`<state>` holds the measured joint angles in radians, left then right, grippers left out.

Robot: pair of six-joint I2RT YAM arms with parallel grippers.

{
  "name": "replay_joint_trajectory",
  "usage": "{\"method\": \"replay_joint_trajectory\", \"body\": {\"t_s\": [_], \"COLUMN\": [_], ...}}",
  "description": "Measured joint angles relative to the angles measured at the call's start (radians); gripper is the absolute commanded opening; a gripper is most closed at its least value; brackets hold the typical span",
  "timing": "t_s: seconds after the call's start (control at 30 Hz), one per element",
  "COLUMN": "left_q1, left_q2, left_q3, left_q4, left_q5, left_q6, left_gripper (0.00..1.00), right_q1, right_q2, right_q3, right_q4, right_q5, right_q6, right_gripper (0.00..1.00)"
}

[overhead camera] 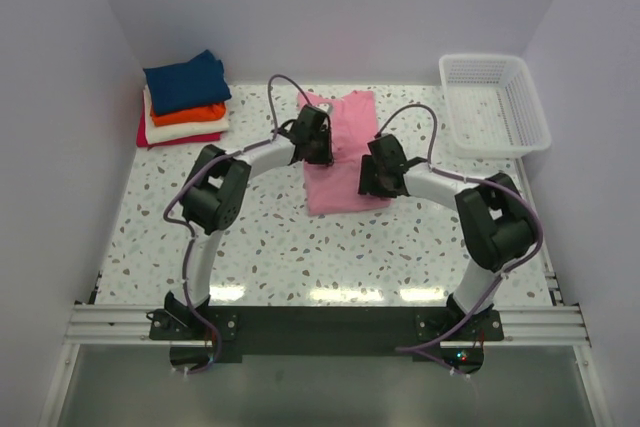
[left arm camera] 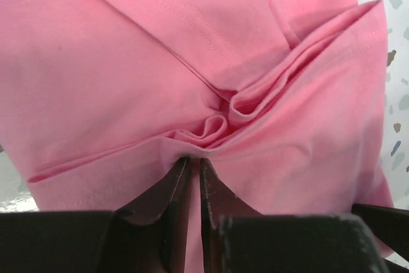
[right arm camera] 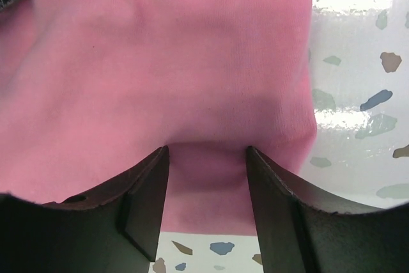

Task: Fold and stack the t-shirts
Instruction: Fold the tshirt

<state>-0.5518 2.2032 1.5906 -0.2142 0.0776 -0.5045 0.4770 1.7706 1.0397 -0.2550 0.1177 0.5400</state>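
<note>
Your pink t-shirt [overhead camera: 345,117] lies in the middle of the table [overhead camera: 280,247], partly folded into a long shape. Your left claw [left arm camera: 192,161] is squeezed tight on a bunched-up fold of the shirt, and a thin strip of pink cloth shows between its fingers. Your right claw [right arm camera: 208,151] has its fingers wide apart, with the tips pressing on the shirt near its edge. The stack of folded t-shirts [overhead camera: 185,102] sits in the far left corner, blue on top. The white basket [overhead camera: 495,102] sits in the far right corner.
</note>
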Motion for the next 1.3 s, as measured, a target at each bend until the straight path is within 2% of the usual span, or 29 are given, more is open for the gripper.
{"method": "replay_joint_trajectory", "body": {"t_s": [0.3, 0.57, 0.73, 0.9, 1.07, 1.3], "left_q1": [0.04, 0.044, 0.054, 0.065, 0.009, -0.087], "left_q2": [0.0, 0.0, -0.042, -0.241, -0.41, -0.438], "left_q3": [0.002, 0.007, -0.003, -0.185, -0.404, -0.601], "left_q4": [-0.003, -0.003, -0.008, 0.027, 0.1, 0.13], "left_q5": [-0.003, 0.041, 0.054, 0.058, 0.058, 0.048], "left_q6": [-0.011, -0.006, -0.007, -0.028, -0.061, -0.087], "left_gripper": [0.18, 0.33, 0.35, 0.34, 0.33, 0.31], "right_q1": [0.0, 0.001, 0.005, 0.006, 0.007, 0.007], "right_q2": [-0.046, -0.105, -0.135, -0.172, -0.227, -0.382], "right_q3": [-0.079, -0.141, -0.168, -0.198, -0.22, -0.229], "right_q4": [0.072, 0.083, 0.064, 0.039, -0.034, -0.121], "right_q5": [-0.004, -0.032, -0.04, -0.039, -0.037, 0.005], "right_q6": [0.006, 0.023, 0.031, 0.047, 0.065, 0.1], "right_gripper": [0.55, 0.55, 0.55, 0.55, 0.56, 0.57]}}
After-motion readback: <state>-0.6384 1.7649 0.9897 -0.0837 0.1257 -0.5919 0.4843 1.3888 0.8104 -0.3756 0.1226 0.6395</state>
